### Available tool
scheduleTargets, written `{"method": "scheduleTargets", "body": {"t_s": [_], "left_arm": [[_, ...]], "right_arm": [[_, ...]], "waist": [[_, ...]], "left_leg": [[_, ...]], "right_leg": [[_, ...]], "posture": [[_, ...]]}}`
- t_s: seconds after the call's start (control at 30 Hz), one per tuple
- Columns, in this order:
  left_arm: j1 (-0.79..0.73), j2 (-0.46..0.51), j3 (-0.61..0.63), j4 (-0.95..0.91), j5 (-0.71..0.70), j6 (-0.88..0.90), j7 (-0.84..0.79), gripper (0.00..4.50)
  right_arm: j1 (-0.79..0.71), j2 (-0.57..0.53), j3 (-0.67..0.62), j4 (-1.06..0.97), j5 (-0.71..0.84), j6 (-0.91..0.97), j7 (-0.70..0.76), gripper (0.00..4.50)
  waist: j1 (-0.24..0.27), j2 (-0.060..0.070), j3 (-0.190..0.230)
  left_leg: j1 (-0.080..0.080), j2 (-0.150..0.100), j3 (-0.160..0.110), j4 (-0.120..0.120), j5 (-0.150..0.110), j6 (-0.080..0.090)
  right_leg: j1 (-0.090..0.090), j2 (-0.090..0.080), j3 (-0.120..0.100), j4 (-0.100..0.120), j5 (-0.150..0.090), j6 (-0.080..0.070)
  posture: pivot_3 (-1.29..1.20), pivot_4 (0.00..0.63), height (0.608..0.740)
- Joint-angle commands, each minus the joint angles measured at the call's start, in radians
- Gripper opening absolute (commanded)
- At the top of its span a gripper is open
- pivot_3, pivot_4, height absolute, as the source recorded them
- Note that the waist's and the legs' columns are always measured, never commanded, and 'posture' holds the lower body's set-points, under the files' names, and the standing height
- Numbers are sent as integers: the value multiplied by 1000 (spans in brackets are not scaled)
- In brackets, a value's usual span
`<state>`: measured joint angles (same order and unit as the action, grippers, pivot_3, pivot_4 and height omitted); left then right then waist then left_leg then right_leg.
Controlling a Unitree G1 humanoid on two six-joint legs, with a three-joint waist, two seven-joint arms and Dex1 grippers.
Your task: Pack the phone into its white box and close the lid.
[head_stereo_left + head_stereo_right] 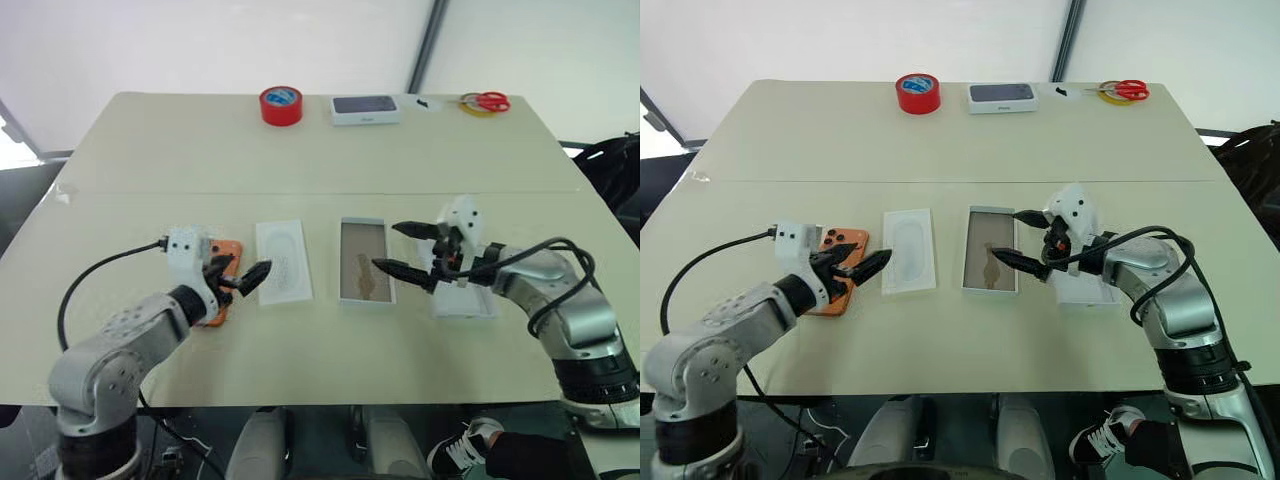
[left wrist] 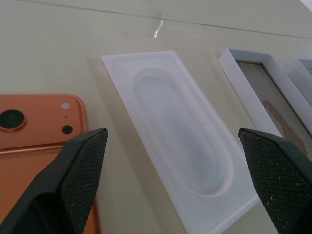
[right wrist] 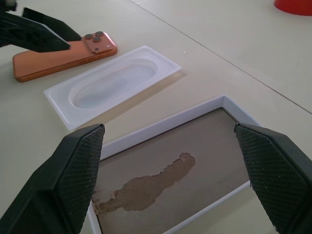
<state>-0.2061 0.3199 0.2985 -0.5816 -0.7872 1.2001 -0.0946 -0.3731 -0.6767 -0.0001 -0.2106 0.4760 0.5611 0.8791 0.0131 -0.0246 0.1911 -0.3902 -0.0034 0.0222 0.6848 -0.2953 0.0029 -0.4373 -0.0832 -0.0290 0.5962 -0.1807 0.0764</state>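
Your left gripper point(image 1: 862, 268) hovers open at lower left, just over the phone point(image 1: 838, 262); your right gripper point(image 1: 1016, 238) gapes over the white box point(image 1: 989, 262).

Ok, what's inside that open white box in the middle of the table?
The white box holds no object. Its brownish floor bears a torn, lighter tan patch. The right gripper hovers over its right side, and the near corners are clear of its fingers.

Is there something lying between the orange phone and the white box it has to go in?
Yes. The white insert with an oval recess lies flat on the table between the flat orange smartphone and the shallow white cardboard box with a brown inside. The phone would likely have to be carried over it.
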Motion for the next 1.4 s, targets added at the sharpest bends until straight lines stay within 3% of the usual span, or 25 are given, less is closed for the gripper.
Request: {"method": "scheduleTargets", "body": {"t_s": [0.03, 0.3, 0.47, 0.57, 0.8, 1.13, 1.23, 1.4], "left_arm": [[-62, -39, 26, 19, -33, 75, 70, 4500], [-153, -137, 69, 108, -19, 190, 179, 4500], [-192, -222, 75, 155, 2, 236, 229, 4500], [-202, -251, 79, 158, 22, 244, 243, 3643], [-196, -274, 93, 157, 59, 252, 251, 130], [-223, -325, 205, 156, 49, 250, 247, 47], [-235, -340, 249, 147, 36, 254, 247, 0], [-252, -337, 298, 132, 22, 264, 241, 0]], "right_arm": [[-3, -1, -16, -42, 10, -2, 1, 4451], [1, -20, -18, -51, 9, -2, 18, 4451], [18, -87, 53, -115, -25, 4, 80, 4451], [34, -115, 82, -155, -28, 16, 106, 4500], [26, -137, 151, -226, -56, 58, 122, 4500], [-98, -129, 406, -231, -257, 187, 86, 4500], [-111, -123, 446, -211, -285, 207, 90, 3609], [-117, -110, 480, -187, -329, 183, 91, 1079]], "waist": [[-1, 0, 0], [-1, 0, 0], [0, 0, 0], [0, -1, 0], [0, -1, 0], [-1, -1, 0], [1, -1, 0], [0, -1, 0]], "left_leg": [[0, 0, 0, 0, 0, 0], [0, 0, 0, 0, 0, 0], [0, -1, 0, 0, 0, 0], [1, -1, 0, 0, 0, 0], [1, -1, 0, 0, 0, 0], [1, -1, -1, 0, 0, 0], [1, -1, -1, 0, 0, 0], [1, -1, -1, 0, 0, 0]], "right_leg": [[0, 0, 0, 0, 0, 0], [0, 1, 0, 0, 0, 0], [1, 0, 0, 0, 0, 0], [2, 0, 0, -1, -1, -1], [1, 1, 0, -1, -1, -2], [1, 0, 0, -1, -2, -3], [1, 0, 0, -1, -2, -3], [1, 0, -1, -1, -2, -3]], "posture": [[0, 150, 732], [0, 150, 732], [0, 150, 732], [0, 150, 732], [0, 150, 732], [0, 150, 732], [0, 150, 732], [0, 150, 732]]}}
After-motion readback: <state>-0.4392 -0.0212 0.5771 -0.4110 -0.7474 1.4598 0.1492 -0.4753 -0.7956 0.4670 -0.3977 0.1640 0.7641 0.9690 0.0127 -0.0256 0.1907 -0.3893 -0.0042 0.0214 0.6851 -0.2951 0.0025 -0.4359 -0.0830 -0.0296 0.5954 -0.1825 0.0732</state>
